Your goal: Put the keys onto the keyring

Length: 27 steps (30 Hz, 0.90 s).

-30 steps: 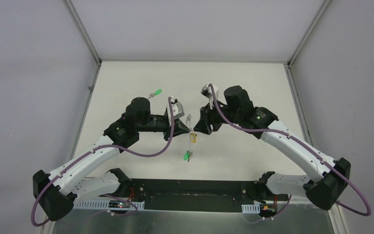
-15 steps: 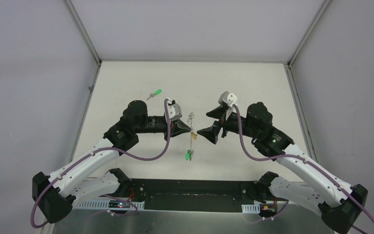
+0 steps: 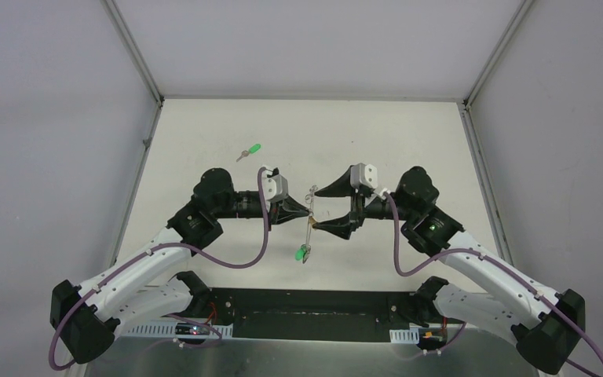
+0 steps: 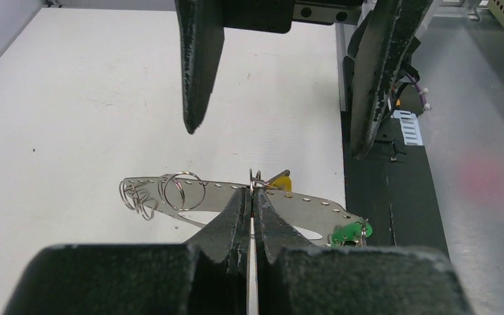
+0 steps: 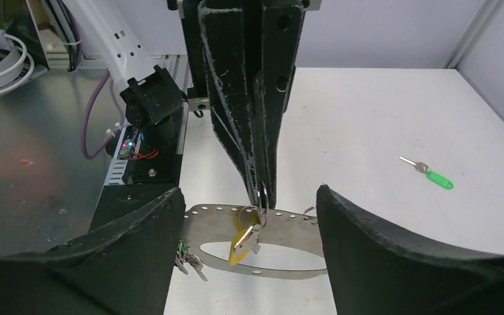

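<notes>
The keyring [image 4: 315, 209] is a flat grey metal oval loop with a row of holes, hanging in the air above the table. My left gripper [image 4: 254, 193] is shut on a small split ring at its upper edge [image 3: 308, 210]. A yellow key [image 5: 244, 241] dangles from that ring. A green key [image 4: 348, 233] hangs at the loop's near end [image 3: 301, 253]. My right gripper [image 5: 249, 197] is open, one finger on each side of the keyring [image 5: 289, 220] and touching nothing [image 3: 319, 209]. A second green key [image 3: 252, 149] lies loose on the table at the back left [image 5: 438, 179].
Spare split rings [image 4: 180, 190] hang at the keyring's far end. The black base strip [image 3: 306, 314] runs along the table's near edge. Grey walls and metal posts [image 3: 465, 102] close in the white table on three sides.
My right gripper has opened, turned its wrist and moved in until its fingers straddle the keyring. The left gripper has barely moved, still holding the ring.
</notes>
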{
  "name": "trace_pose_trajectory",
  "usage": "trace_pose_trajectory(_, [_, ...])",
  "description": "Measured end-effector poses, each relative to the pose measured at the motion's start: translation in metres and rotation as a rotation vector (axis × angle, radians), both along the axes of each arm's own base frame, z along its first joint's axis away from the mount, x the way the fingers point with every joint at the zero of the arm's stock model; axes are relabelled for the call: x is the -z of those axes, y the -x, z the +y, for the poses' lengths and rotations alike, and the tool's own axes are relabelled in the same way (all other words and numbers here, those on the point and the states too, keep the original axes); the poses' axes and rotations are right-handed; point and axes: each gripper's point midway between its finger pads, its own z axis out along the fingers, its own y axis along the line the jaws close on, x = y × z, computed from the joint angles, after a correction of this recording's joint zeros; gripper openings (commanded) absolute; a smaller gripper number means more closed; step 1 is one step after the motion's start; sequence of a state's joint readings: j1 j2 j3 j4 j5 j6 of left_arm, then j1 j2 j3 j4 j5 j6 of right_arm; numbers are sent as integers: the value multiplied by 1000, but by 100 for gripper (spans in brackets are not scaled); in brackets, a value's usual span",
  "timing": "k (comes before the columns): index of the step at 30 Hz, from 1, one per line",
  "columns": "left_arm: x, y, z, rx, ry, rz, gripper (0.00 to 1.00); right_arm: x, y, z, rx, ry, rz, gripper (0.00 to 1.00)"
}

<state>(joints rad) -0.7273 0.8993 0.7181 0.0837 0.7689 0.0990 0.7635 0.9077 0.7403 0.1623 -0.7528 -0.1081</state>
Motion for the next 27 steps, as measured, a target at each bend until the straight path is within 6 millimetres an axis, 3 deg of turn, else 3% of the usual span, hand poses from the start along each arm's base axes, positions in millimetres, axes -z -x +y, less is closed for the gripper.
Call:
trace_pose_trajectory(10, [1,3,-1,19,8,1,0,16,12,3,-104,38,-34,43])
trace_pose_trajectory(22, [0,4,-1,23,12,-1,0,35,5,6,-98,93,-31,42])
trace_pose_trajectory(27, [0,4,-1,23,12,0,0,33,1,9,-92,95,-29,25])
